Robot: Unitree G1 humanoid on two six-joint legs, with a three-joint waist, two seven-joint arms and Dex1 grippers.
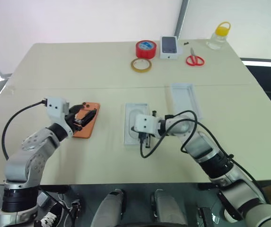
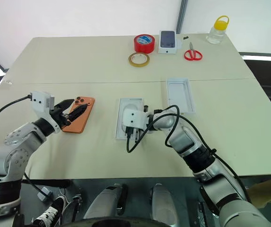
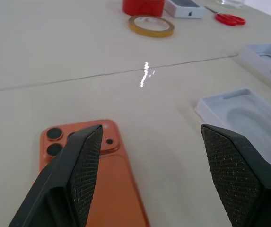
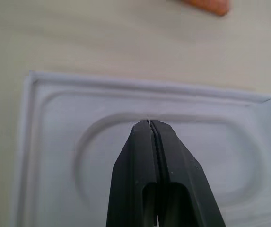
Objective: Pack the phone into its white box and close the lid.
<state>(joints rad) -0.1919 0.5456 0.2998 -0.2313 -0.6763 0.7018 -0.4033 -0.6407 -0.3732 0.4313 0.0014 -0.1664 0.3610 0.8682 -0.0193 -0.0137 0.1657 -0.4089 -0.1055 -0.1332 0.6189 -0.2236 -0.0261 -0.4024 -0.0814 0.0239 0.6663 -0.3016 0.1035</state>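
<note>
The slim orange phone [image 1: 87,121], matte, round-cornered, its lens cluster uppermost, lies back up on the smooth beige tabletop [image 1: 78,71]. The left end effector [image 3: 147,156] is spread wide above it, textured black pads empty. At the phone's 3 o'clock sits the shallow white box [image 1: 136,124], its moulded floor bearing an oval recess, over which the right end effector [image 4: 150,124] is pressed shut, apparently gripping nothing. The rimmed lid [image 1: 186,98] rests inside up at the box's 2 o'clock.
</note>
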